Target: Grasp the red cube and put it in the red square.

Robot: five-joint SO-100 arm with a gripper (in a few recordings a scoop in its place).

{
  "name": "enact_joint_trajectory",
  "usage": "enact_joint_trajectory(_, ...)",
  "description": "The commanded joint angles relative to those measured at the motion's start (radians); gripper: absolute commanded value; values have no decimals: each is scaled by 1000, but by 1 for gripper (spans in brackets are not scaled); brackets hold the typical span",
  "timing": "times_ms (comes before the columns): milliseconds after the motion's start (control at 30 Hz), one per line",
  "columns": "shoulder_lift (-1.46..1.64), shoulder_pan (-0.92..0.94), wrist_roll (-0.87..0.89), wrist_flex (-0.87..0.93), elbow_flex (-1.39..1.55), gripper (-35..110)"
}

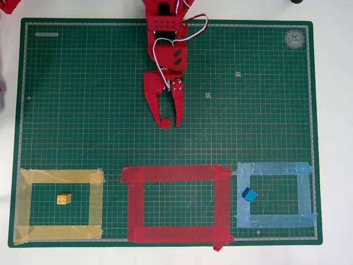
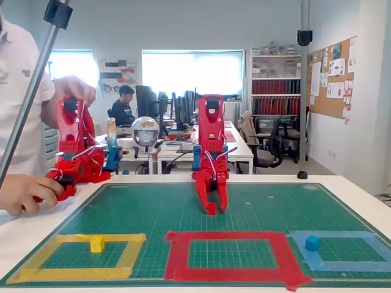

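The red cube is between my fingertips. The red square (image 1: 171, 174) is a wide red tape outline at the front middle of the green mat, with bare mat inside it; in the fixed view the red square (image 2: 232, 236) lies just in front of the arm. My red gripper (image 1: 171, 122) points down over the mat, a short way behind the square's back strip. Its fingers stand apart, open, with the red cube between them. In the fixed view the gripper (image 2: 215, 209) hangs with its tips close to the mat.
A yellow tape frame (image 1: 60, 176) holds a yellow block (image 1: 64, 199) at the left. A light-blue tape frame (image 1: 276, 168) holds a blue block (image 1: 250, 194) at the right. The green cutting mat (image 1: 83, 99) covers most of the white table.
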Motion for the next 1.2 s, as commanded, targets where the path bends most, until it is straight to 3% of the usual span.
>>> enact_joint_trajectory(0, 5, -6, -12, -37, -21, 15)
enact_joint_trajectory(467, 11, 2, -14, -40, -17, 0)
enact_joint_trajectory(833, 21, 41, -2, -26, -161, -1)
enact_joint_trajectory(1000, -9, 83, -2, 75, -376, -1)
enact_joint_trajectory(1167, -83, 100, 0, 304, -614, -1)
